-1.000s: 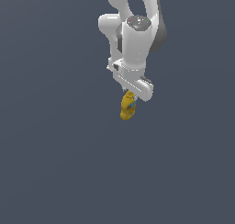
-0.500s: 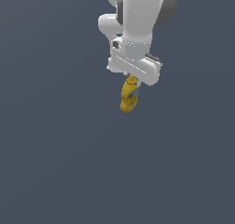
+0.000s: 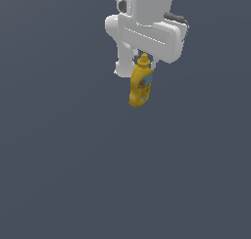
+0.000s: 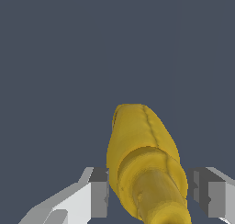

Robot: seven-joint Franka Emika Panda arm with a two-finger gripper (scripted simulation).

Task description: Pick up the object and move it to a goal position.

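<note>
The yellow squeeze bottle (image 3: pixel 141 87) hangs from my gripper (image 3: pixel 143 62) in the exterior view, nozzle cap up between the fingers, its blue-and-orange label facing the camera. It is held off the ground, body tilted slightly. In the wrist view the bottle (image 4: pixel 140 159) fills the space between the two fingers (image 4: pixel 98 191), which press on its upper part near the cap. My gripper (image 4: pixel 151 193) is shut on it. The white arm and hand (image 3: pixel 147 27) stand above the bottle.
A plain dark grey surface (image 3: pixel 59 174) lies below and around the arm in both views.
The arm has risen with the bottle and looks larger in the exterior view. The bottle stays in the grip and now shows its label.
</note>
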